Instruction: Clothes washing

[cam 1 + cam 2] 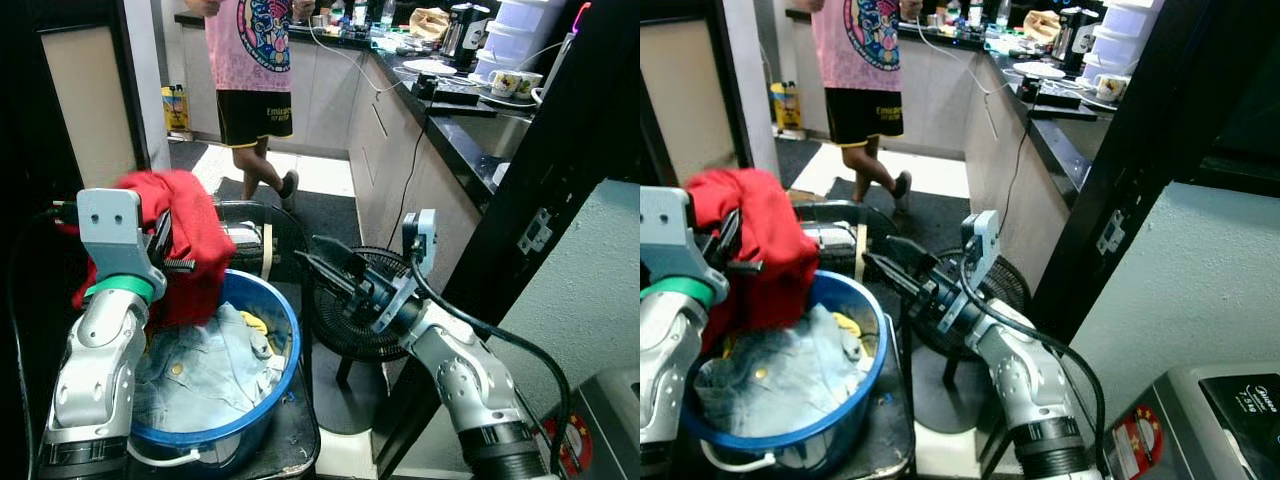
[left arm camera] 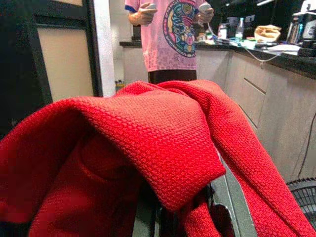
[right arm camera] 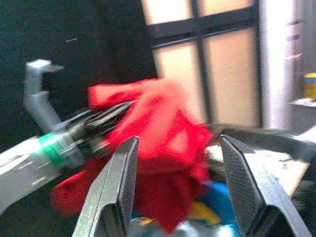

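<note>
The red garment (image 1: 190, 240) hangs bunched from the left gripper (image 1: 172, 262), draped over the jaws so thickly that they are mostly buried; they are clamped on the cloth, which covers them again in the left wrist view, where only red knit and a dark sliver of finger show. The left arm is bent upward, its silver forearm rising beside the blue basin (image 1: 275, 400), the gripper held just above the basin's rim. Below the gripper, in the basin, lies a crumpled pale denim piece (image 1: 205, 370) with a scrap of yellow (image 1: 255, 322) beside it. The right gripper (image 1: 325, 265) reaches forward toward the garment with its jaws spread apart and nothing between them; its wrist view is blurred. Beyond it a black fan (image 1: 345, 330) stands on the floor. A person in a pink shirt (image 1: 250, 45) stands farther back by the dark counter (image 1: 460, 130), head cut off by the frame.
</note>
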Tool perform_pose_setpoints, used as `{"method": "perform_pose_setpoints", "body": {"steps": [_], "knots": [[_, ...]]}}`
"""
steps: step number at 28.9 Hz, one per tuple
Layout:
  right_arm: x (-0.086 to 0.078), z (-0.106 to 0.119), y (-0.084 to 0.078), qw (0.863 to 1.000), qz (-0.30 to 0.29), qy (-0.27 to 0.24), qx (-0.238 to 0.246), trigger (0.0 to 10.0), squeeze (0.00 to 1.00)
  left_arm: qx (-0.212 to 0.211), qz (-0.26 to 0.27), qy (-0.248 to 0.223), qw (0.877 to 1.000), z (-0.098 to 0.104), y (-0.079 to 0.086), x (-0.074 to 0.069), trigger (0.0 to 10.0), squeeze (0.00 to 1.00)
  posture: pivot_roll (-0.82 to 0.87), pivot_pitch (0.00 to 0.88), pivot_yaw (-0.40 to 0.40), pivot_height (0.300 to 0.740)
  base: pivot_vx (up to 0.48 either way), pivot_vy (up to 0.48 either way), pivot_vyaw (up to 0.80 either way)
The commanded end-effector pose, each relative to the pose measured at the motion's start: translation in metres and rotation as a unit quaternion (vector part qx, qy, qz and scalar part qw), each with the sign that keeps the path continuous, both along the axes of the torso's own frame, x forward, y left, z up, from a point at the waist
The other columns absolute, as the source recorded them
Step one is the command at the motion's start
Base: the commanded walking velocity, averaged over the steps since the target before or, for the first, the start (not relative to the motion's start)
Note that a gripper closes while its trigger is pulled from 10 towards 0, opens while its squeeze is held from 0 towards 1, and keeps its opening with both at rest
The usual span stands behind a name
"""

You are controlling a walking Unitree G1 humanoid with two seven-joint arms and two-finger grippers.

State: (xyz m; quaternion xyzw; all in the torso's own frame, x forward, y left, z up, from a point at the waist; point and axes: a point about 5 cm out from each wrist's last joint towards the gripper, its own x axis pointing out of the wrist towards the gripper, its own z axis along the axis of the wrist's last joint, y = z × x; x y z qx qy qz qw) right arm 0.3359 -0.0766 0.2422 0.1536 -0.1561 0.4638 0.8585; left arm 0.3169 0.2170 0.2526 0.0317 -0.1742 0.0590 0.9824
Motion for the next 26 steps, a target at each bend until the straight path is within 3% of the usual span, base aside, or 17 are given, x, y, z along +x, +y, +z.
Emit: {"method": "perform_pose_setpoints", "body": {"steps": [1, 4, 16, 21, 24, 25, 26], "knots": [[0.006, -0.003, -0.011, 0.999, -0.048, 0.012, 0.006, 10.0, 0.00, 0.002, -0.005, -0.012, 1.000, 0.005, -0.005, -0.003, 10.0, 0.00, 0.01, 0.000, -0.057, 0.740, 0.000, 0.000, -0.80], [0.011, 0.006, -0.016, 0.996, -0.088, 0.016, 0.022, 10.0, 0.00, 0.001, -0.002, -0.012, 1.000, 0.006, -0.007, -0.005, 10.0, 0.00, 0.01, 0.000, -0.059, 0.740, 0.000, 0.000, -0.80], [0.016, 0.020, -0.020, 0.992, -0.118, 0.015, 0.041, 10.0, 0.00, -0.003, 0.016, 0.030, 0.999, 0.003, -0.017, -0.001, 10.0, 0.00, 0.01, 0.000, -0.069, 0.740, 0.000, 0.000, -0.80], [0.018, 0.024, -0.022, 0.990, -0.128, 0.015, 0.051, 10.0, 0.00, 0.041, 0.003, 0.028, 0.999, 0.004, -0.025, 0.002, 10.0, 0.00, 0.02, 0.000, -0.065, 0.740, 0.000, 0.000, -0.80], [0.019, 0.022, -0.024, 0.990, -0.129, 0.016, 0.055, 10.0, 0.00, 0.056, -0.029, 0.032, 0.997, 0.001, -0.034, 0.003, 10.0, 0.00, 0.04, 0.000, -0.089, 0.740, 0.000, 0.000, -0.80], [0.018, 0.016, -0.024, 0.993, -0.107, 0.017, 0.045, 10.0, 0.00, 0.040, -0.099, 0.037, 0.994, -0.006, -0.047, -0.001, 10.0, 0.00, 0.04, 0.000, -0.092, 0.740, 0.000, 0.000, -0.80], [0.018, 0.015, -0.023, 0.994, -0.097, 0.016, 0.039, 10.0, 0.00, 0.036, -0.122, 0.035, 0.991, -0.007, -0.051, -0.003, 10.0, 0.00, 0.04, 0.000, -0.092, 0.740, 0.000, 0.000, -0.80]]}}
